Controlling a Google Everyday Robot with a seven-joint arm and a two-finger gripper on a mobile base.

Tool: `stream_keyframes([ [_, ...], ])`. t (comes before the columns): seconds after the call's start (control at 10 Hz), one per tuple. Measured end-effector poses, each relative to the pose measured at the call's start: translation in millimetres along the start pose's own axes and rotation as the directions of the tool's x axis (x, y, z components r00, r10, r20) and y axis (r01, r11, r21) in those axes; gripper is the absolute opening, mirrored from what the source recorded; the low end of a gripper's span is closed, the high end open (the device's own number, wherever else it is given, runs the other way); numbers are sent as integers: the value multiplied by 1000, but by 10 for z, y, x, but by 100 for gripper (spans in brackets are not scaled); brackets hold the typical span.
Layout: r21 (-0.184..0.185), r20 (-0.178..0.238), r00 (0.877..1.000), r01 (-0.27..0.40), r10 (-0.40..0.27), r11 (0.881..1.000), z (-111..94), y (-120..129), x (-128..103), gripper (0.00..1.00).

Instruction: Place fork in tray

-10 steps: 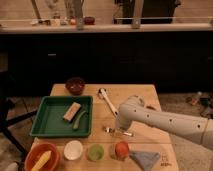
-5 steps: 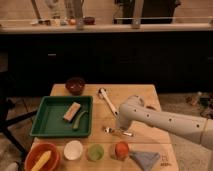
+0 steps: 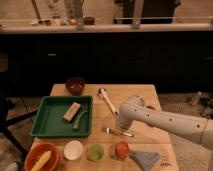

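Observation:
The silver fork (image 3: 116, 132) lies flat on the wooden table, just right of the green tray (image 3: 44, 119). The tray sits on the left half of the table and holds a tan block (image 3: 72, 111) and a green pod-like item (image 3: 80, 120). My white arm reaches in from the right, and its gripper (image 3: 122, 128) points down right over the fork's middle. I cannot tell whether it touches the fork.
A white-handled utensil (image 3: 107, 100) lies behind the fork. A dark red bowl (image 3: 75, 85) stands at the back left. Along the front are an orange bowl (image 3: 42, 158), a white cup (image 3: 74, 149), a green cup (image 3: 95, 151), an orange fruit (image 3: 121, 149) and a blue cloth (image 3: 145, 159).

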Motion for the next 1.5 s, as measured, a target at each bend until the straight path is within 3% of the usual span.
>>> stream_keyframes([
  [0.3, 0, -8, 1000, 11, -11, 1000, -24, 24, 5, 0],
  [0.9, 41, -2, 999, 51, -51, 998, -230, -22, -139, 0],
  [1.5, 90, 0, 991, 130, -130, 987, -475, -69, -511, 0],
])
